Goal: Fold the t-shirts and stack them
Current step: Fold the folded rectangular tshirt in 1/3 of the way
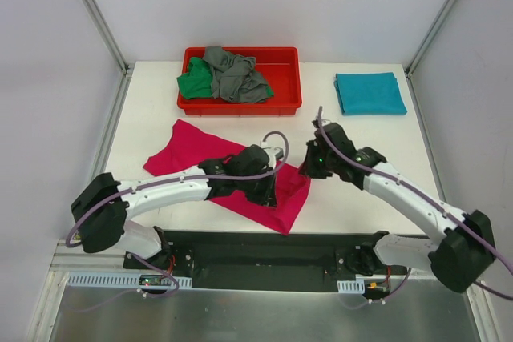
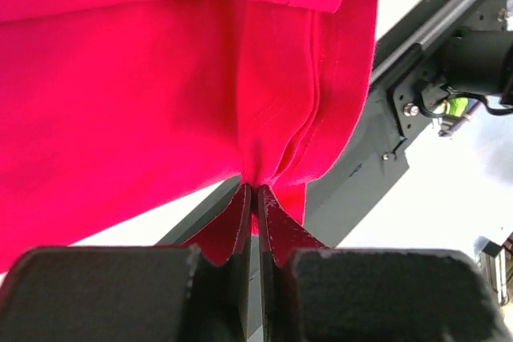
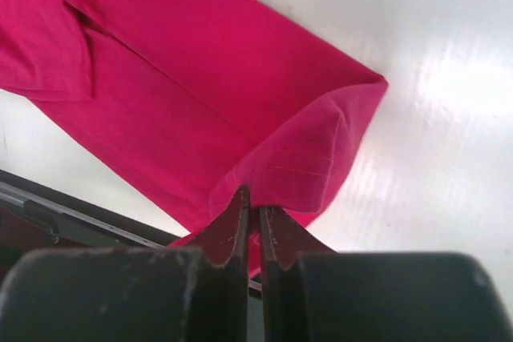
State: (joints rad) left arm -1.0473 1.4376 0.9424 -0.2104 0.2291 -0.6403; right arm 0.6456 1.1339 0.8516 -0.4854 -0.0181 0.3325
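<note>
From above, the pink shirt [image 1: 180, 150] lies on the table [image 1: 361, 142] near its front edge. The left wrist view shows the left claw [image 2: 254, 190] clamped on a bunched hem. The right wrist view shows the right claw [image 3: 252, 198] pinching a folded corner. Such light, limp cloth should sag, so hems and corners seem the best holds.

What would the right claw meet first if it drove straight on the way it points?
The magenta t-shirt: the right claw is shut on its folded edge, with more of that fabric lying ahead on the table. Depth past it is unclear.
</note>
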